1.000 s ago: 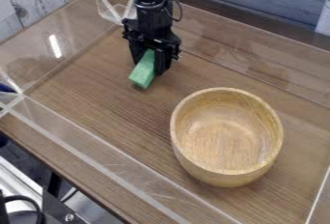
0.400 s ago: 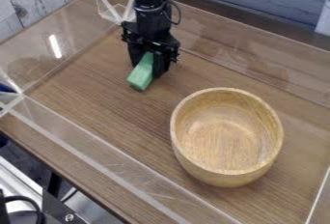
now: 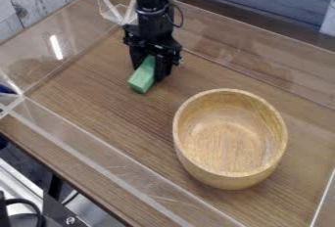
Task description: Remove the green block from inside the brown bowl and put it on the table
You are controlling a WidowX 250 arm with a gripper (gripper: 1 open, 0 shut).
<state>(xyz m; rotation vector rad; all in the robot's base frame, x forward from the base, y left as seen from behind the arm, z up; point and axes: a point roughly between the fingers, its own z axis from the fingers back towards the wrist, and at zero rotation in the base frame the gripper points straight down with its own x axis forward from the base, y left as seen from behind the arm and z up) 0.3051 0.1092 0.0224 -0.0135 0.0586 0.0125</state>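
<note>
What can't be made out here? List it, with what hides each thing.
One camera view only.
- Upper end of the green block: covered by the gripper shut on it.
- Whether the block's lower end touches the table: too small to tell.
- Arm above the gripper: cut off by the top edge.
- Far outer side of the brown bowl: hidden by its own rim.

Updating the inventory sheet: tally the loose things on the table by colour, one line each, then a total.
Green: 1, the green block, under the end effector
Tan: 1, the brown bowl, with nothing inside
Total: 2
</note>
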